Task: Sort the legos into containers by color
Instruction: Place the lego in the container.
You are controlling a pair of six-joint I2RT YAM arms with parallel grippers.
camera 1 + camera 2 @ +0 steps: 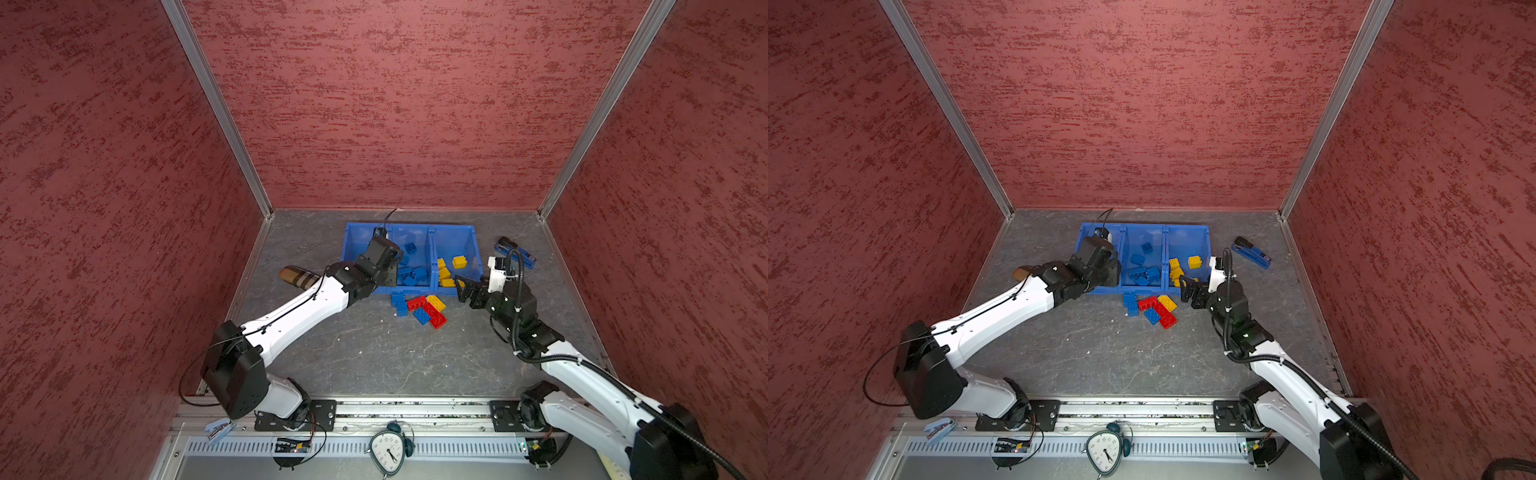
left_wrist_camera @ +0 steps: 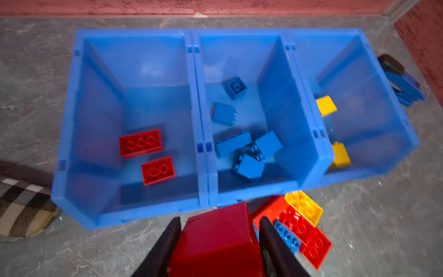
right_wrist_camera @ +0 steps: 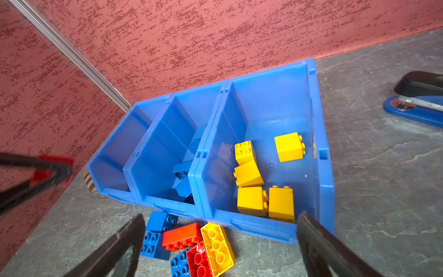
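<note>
Left wrist view has the left gripper (image 2: 220, 219) clamped on a red brick (image 2: 215, 242) at the near side of the containers (image 2: 134, 33). I'd carry it over the end bin (image 2: 96, 100) holding two reds (image 2: 141, 143), ten o'clock of the loose pile (image 1: 419, 309), and let go low. That arm stretches forward, wrist tipped down. The right gripper (image 3: 220, 215) hangs spread and empty by the yellow bin (image 3: 321, 153).

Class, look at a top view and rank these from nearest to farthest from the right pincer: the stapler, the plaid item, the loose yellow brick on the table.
1. Loose yellow brick: on the table in front of the bins, beside the open right pincer.
2. Stapler: past the bins' right end.
3. Plaid item: beyond the bins' left end, farthest.
</note>
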